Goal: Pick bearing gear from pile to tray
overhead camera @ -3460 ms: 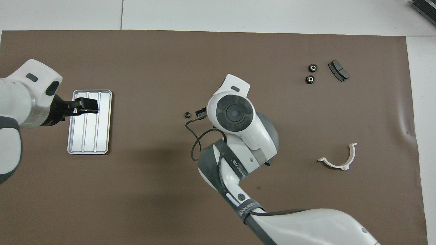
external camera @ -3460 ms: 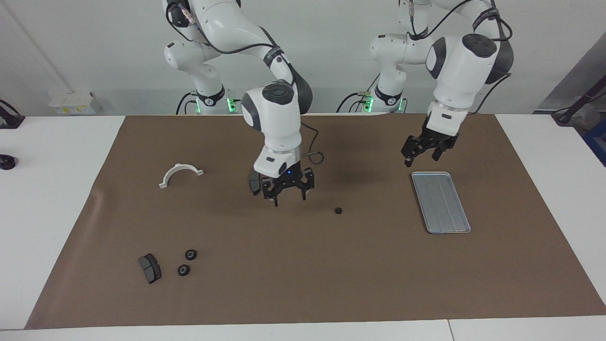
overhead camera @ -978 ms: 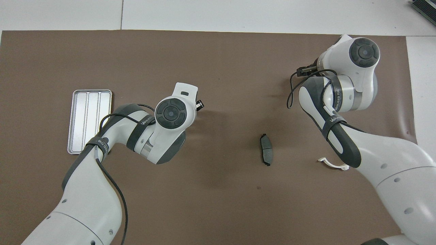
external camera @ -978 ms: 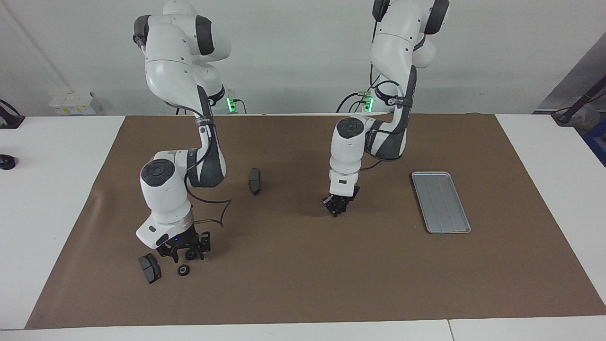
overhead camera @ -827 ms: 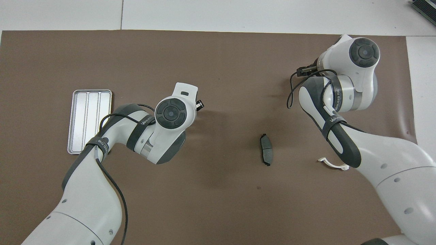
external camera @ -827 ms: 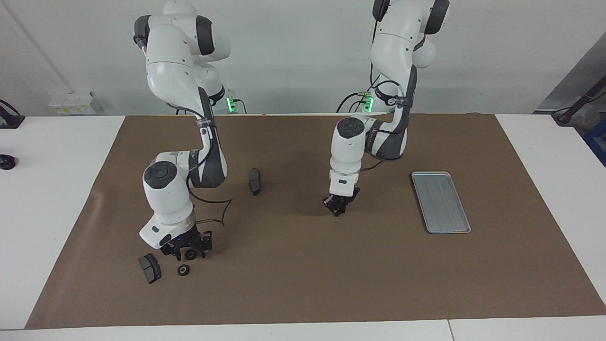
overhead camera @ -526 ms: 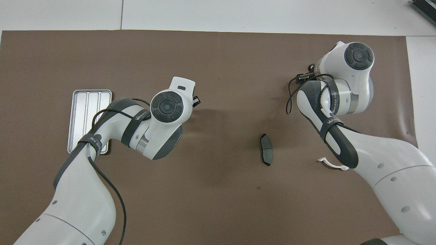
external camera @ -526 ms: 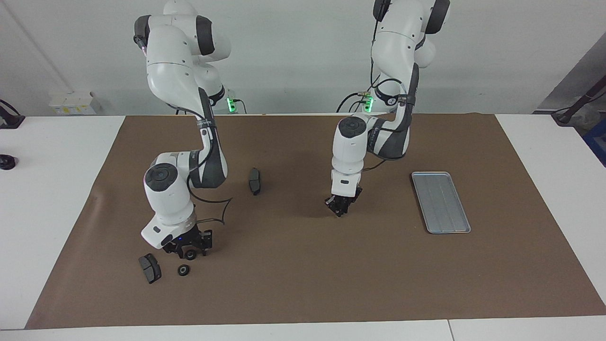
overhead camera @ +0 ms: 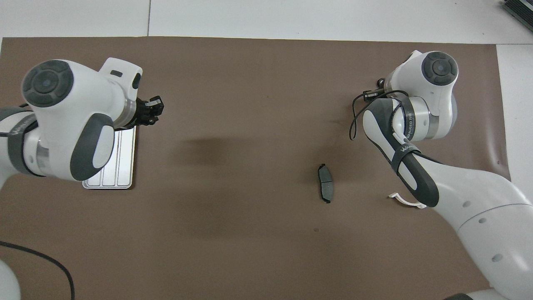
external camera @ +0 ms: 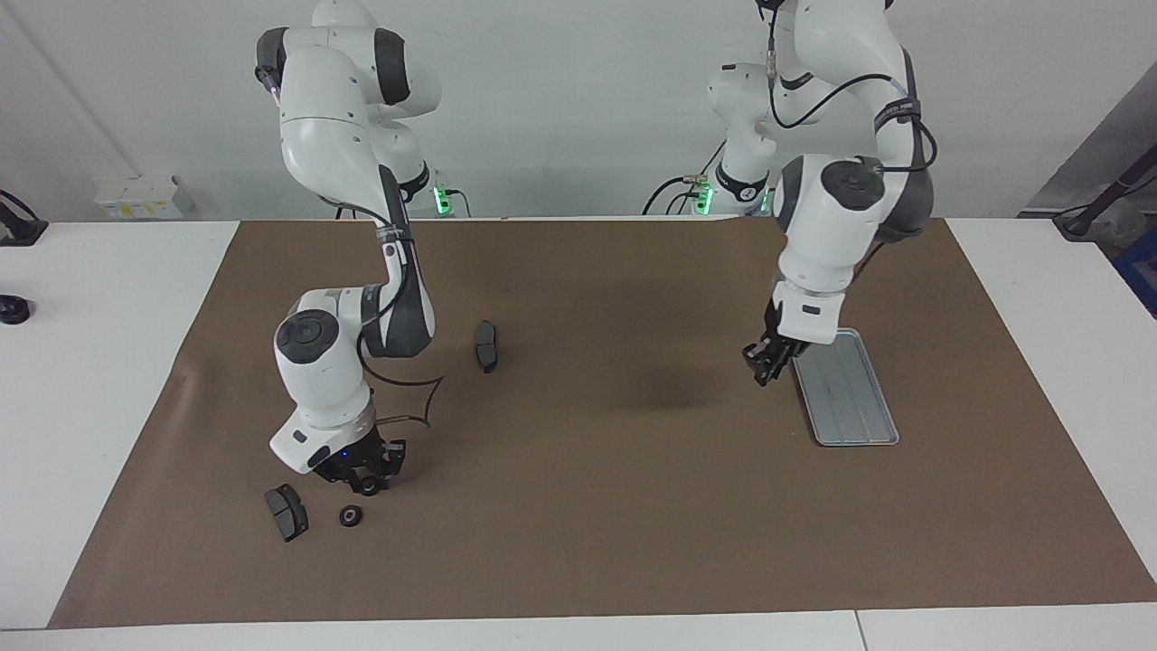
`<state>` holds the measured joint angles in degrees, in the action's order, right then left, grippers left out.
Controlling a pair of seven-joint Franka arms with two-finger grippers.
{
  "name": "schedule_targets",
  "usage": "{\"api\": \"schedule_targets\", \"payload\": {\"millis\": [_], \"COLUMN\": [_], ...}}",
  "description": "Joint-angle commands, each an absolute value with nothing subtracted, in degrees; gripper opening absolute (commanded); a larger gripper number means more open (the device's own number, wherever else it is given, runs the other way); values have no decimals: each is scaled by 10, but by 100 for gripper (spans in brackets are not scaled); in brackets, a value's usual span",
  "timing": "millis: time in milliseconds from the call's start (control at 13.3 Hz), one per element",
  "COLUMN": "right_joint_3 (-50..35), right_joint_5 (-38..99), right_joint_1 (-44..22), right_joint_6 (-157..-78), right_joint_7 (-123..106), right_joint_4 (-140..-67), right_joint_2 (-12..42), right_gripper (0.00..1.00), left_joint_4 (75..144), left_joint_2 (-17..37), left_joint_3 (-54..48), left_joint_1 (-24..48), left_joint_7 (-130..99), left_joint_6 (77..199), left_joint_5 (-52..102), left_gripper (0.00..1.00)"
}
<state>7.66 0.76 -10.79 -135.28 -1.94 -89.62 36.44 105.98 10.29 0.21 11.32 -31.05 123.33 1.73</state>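
Gear (external camera: 350,515), brake pad (external camera: 286,512) beside it

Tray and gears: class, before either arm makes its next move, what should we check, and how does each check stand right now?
1. Left claw shut, fully or on a part: ok.
2. Gear inside the left claw: cannot tell.
3. Left claw over the tray: not ok, it hangs over the mat beside the tray's rim.
4. Tray ready to receive: ok, no part shows on it.
5. Right claw down at the nearer gear: ok; whether it grips it, cannot tell.
6. Loose gear and brake pad apart from the right claw: ok.
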Motion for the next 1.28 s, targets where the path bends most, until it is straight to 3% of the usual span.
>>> {"api": "schedule_targets", "payload": {"millis": [0, 226, 376, 677, 752, 827, 903, 1203], "right_joint_3": [76, 76, 76, 76, 76, 76, 76, 75], "right_joint_5": [12, 12, 4, 2, 2, 2, 2, 1], "right_joint_1": [-105, -105, -111, -187, -207, -227, -246, -329], "right_joint_6": [-1357, -1360, -1358, -1359, -1362, -1365, -1366, -1408], "right_joint_7": [-18, -17, -17, -4, 16, 33, 39, 89], "right_joint_4": [-911, -911, -908, -897, -895, -885, -877, -871], "right_joint_2": [357, 357, 356, 356, 356, 356, 356, 355], "right_gripper": [30, 15, 11, 6, 5, 6, 6, 6], "left_joint_4": [1100, 1160, 1196, 1207, 1211, 1213, 1213, 1184], "left_joint_2": [87, 83, 109, 130, 134, 140, 142, 121], "left_joint_3": [-4, -3, -3, -3, -3, -3, -3, -5], "left_joint_1": [38, 2, -23, -20, -19, -18, -17, -16], "left_joint_7": [-179, -107, -45, -34, -34, -34, -34, -40], "left_joint_6": [1251, 1327, 1406, 1424, 1433, 1447, 1450, 1391], "left_joint_5": [61, 67, 67, 67, 67, 67, 67, 66], "left_gripper": [0, 0, 0, 0, 11, 61, 100, 100]}}
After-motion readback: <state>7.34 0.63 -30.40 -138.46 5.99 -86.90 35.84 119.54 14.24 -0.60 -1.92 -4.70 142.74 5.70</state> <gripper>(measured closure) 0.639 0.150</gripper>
